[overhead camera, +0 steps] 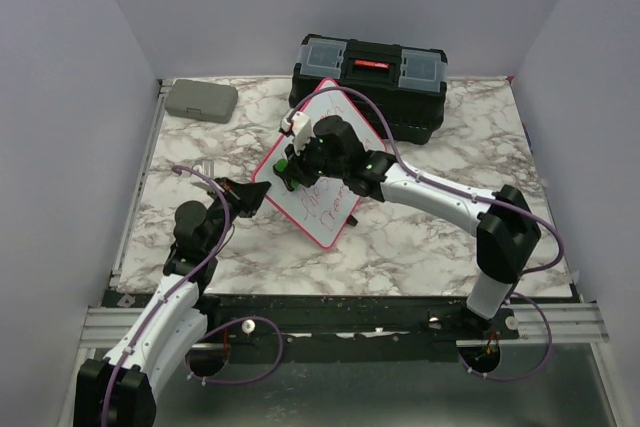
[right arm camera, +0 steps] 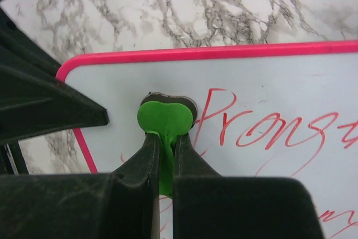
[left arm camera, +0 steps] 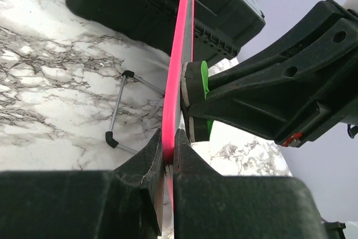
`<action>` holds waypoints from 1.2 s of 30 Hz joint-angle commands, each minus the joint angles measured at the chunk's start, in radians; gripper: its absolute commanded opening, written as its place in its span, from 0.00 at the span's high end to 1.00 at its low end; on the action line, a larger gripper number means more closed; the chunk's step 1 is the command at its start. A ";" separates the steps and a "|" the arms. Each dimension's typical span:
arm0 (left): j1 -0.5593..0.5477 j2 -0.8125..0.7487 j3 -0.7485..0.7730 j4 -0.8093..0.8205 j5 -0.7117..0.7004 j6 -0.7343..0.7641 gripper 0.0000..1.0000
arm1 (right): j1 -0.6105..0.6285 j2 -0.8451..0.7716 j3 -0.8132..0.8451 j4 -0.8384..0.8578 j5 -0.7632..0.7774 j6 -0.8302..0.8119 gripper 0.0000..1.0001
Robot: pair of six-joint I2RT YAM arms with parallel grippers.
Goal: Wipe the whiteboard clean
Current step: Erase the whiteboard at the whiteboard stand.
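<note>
Top external view, whiteboard wipe: we judge it best done with the left gripper bracing firmly, pinched on the pink frame. The right gripper, pinching a green eraser against the face, should stroke flat across the red writing. Whiteboard location: mid-table, just short of the black toolbox at 12 o'clock, with its long axis at roughly 7 to 1 o'clock and its written face upward.
</note>
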 commanded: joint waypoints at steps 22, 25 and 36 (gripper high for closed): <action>-0.022 -0.028 0.018 0.006 0.121 0.065 1.00 | -0.002 0.115 0.113 -0.049 0.086 -0.074 0.99; -0.022 -0.033 0.017 0.005 0.120 0.062 1.00 | -0.003 0.146 0.149 -0.073 0.180 -0.044 0.99; -0.022 -0.050 0.015 -0.010 0.117 0.075 1.00 | -0.034 0.114 0.046 -0.102 0.154 -0.090 1.00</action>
